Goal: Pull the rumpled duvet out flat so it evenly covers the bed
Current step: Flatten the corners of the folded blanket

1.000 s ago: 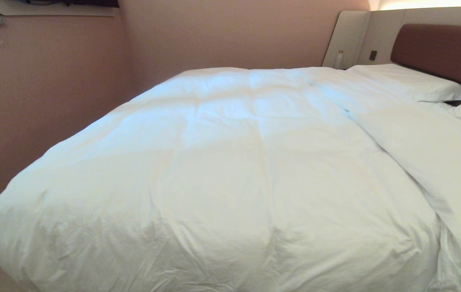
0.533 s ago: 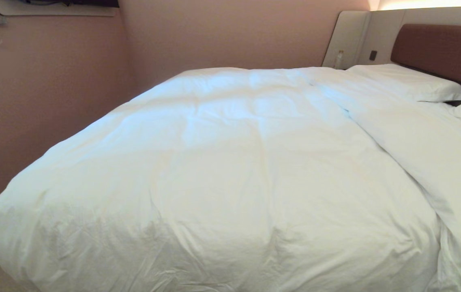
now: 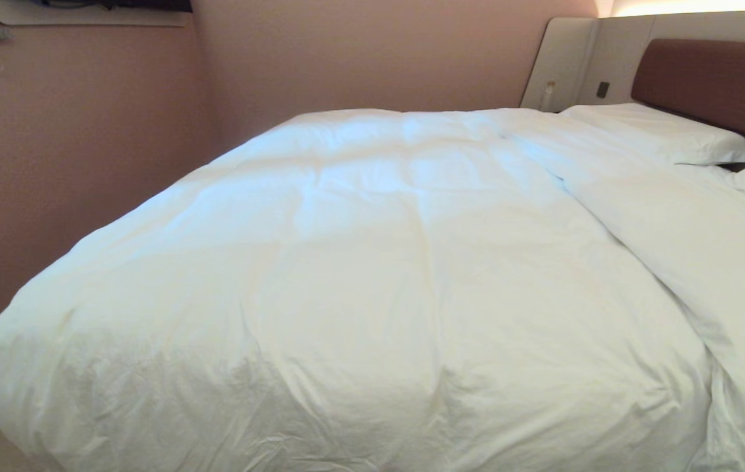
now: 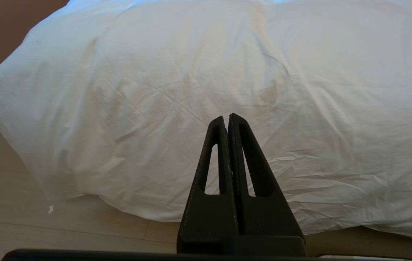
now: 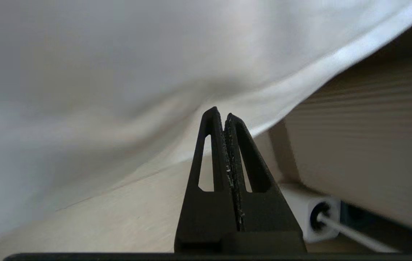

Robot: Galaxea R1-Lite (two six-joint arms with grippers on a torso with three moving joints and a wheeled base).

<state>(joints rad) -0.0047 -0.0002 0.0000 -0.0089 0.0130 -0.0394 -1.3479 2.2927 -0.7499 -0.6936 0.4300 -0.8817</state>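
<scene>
we find no change across the last second: the puffy white quilted duvet lies as before over the low double bed, one fold remaining far right. left gripper and right gripper pressed together, empty. count: one duvet, two white pillows.

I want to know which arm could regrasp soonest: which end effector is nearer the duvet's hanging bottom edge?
Right. The right end effector sits shut, low by the floor, close under the duvet's hanging edge. The left end effector, also shut, points at the draped foot of the duvet from farther back.
</scene>
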